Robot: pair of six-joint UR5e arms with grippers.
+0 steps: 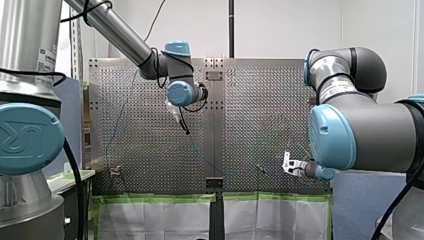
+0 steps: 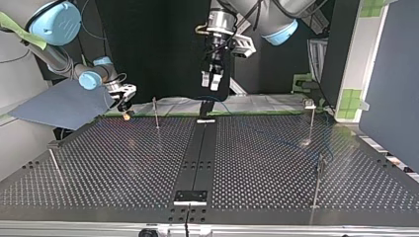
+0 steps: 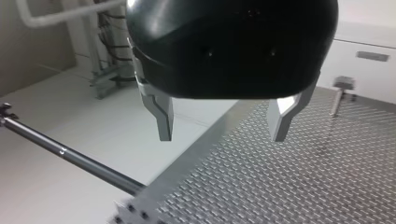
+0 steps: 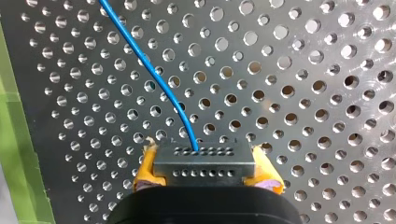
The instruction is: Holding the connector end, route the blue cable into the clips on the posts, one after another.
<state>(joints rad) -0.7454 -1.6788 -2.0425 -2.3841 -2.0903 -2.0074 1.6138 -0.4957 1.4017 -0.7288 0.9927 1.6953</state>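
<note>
In the right wrist view my right gripper [image 4: 203, 156] is shut on a grey connector block [image 4: 203, 162], with its yellow pads [image 4: 145, 169] on both sides. The blue cable [image 4: 148, 70] runs from the block away over the perforated plate. In the top view this gripper [image 2: 124, 102] hangs low at the table's far left edge, near a thin post [image 2: 156, 112]. My left gripper [image 3: 222, 136] is black with metal fingers [image 3: 161, 116], open and empty. It hovers high above the table's far middle [image 2: 211, 79], away from the cable.
More thin posts stand on the perforated table [image 2: 276, 168]: one at the far right [image 2: 312, 121], one at the near right [image 2: 318, 183], one at the near left [image 2: 54, 160]. A dark centre strip [image 2: 199, 158] splits the table. Green tape [image 4: 16, 154] lines an edge.
</note>
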